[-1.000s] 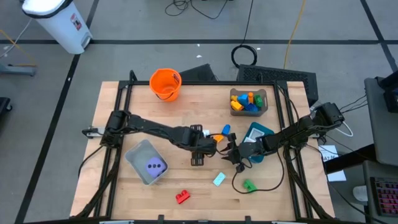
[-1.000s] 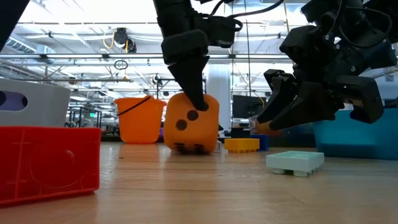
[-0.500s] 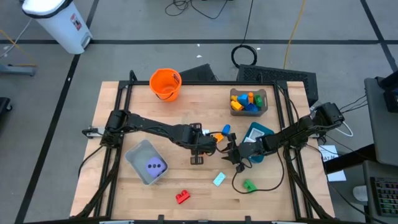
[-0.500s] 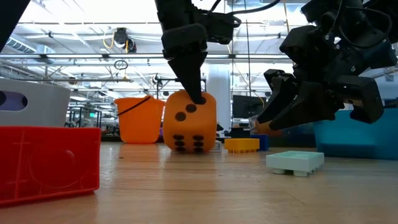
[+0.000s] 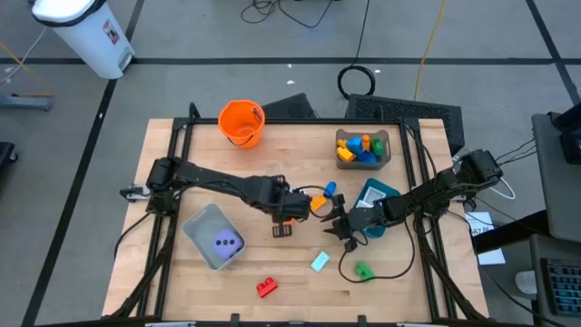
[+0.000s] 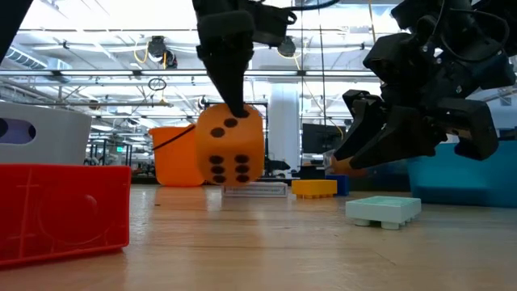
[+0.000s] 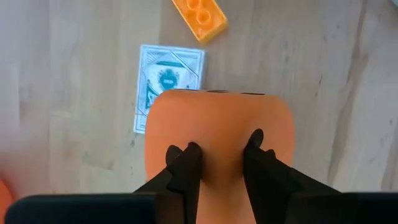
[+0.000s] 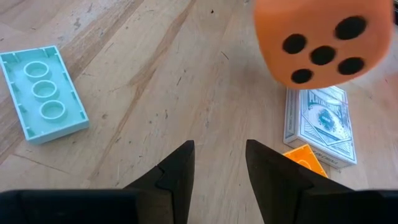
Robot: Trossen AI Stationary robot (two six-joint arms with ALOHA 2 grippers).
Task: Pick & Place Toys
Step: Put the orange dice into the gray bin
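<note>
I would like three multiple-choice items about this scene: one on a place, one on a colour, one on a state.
1. Where is the purple die?
A. in the grey bin
B. in the orange bucket
C. on bare wood

2. What colour is the block nearest the table's front edge?
A. yellow
B. red
C. blue

3. The orange die is:
A. resting on the table
B. held off the table by the left gripper
C. inside a bin

Key: 1 A, the high view shows it inside the bin. 2 B, the red block. 3 B, the fingers pinch it and the low view shows a gap beneath.

The wooden table (image 5: 182, 154) carries an orange bucket (image 5: 241, 122), grey bins (image 5: 215, 236), red block (image 5: 266, 288), mint block (image 5: 320, 262).
</note>
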